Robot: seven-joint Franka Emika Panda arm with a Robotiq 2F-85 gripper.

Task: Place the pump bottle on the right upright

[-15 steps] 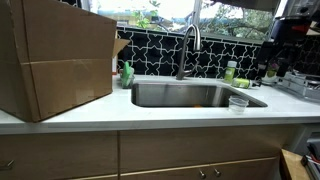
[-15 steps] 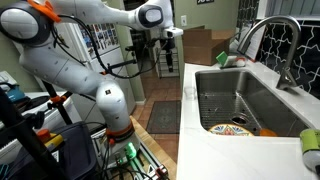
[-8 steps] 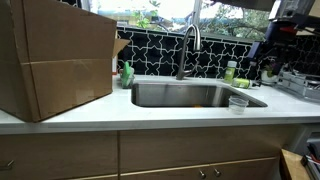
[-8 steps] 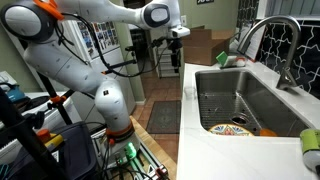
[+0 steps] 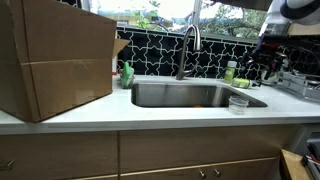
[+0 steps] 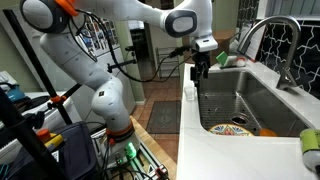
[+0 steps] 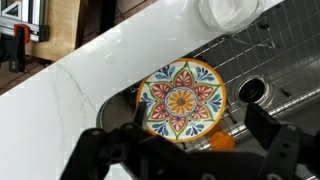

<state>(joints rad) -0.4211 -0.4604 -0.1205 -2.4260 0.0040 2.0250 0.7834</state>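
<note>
The pump bottle [image 5: 231,72] sits on the white table [image 5: 150,112] at the back rim of the sink [image 5: 190,95], towards the sink's right end in an exterior view and just past the faucet [image 5: 188,50]. It lies on its side there.

The end effector [image 6: 202,72] hangs high over the sink, well apart from the bottle. It is above the end of the sink where a patterned plate [image 7: 182,100] lies on the basin floor. In the wrist view the end effector [image 7: 178,135] is spread wide with nothing between its fingers [image 7: 270,140], and the plate shows through the gap. A small orange thing [image 7: 222,142] lies just beside the plate, near the sink's drain [image 7: 252,90].

A clear plastic cup [image 5: 238,102] stands on the table at the sink's front rim, at the same end as the pump bottle. A brighter green thing stands at the opposite back corner of the sink. Beyond it, a big cardboard box [image 5: 55,60] fills the table.
</note>
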